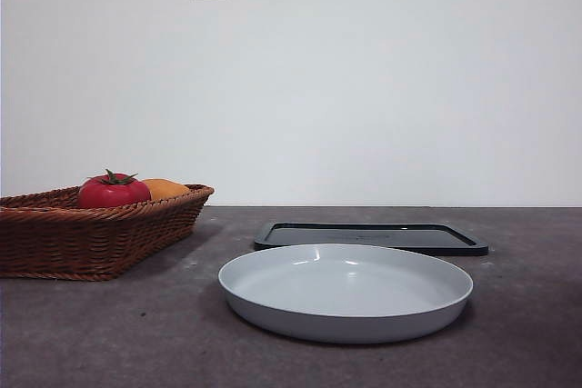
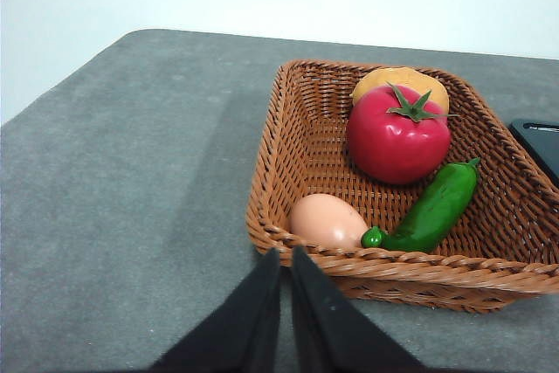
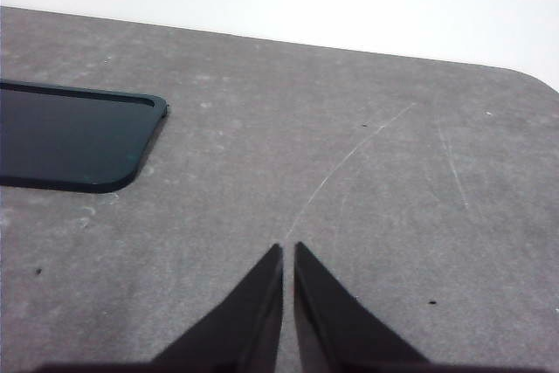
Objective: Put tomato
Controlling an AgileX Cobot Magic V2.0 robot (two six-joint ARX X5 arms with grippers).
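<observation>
Tomato (image 2: 397, 135) sits untouched in the basket (image 2: 288, 141); left claw (image 2: 285, 259), pressed together, should spread wide, then descend clear of the cucumber (image 2: 437, 207).

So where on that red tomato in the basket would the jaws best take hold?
Probably across the tomato's round middle, coming from above. The basket walls block a sideways approach, and the orange fruit and green cucumber crowd two sides, so the jaws would best straddle its freer sides, below the stem.
</observation>
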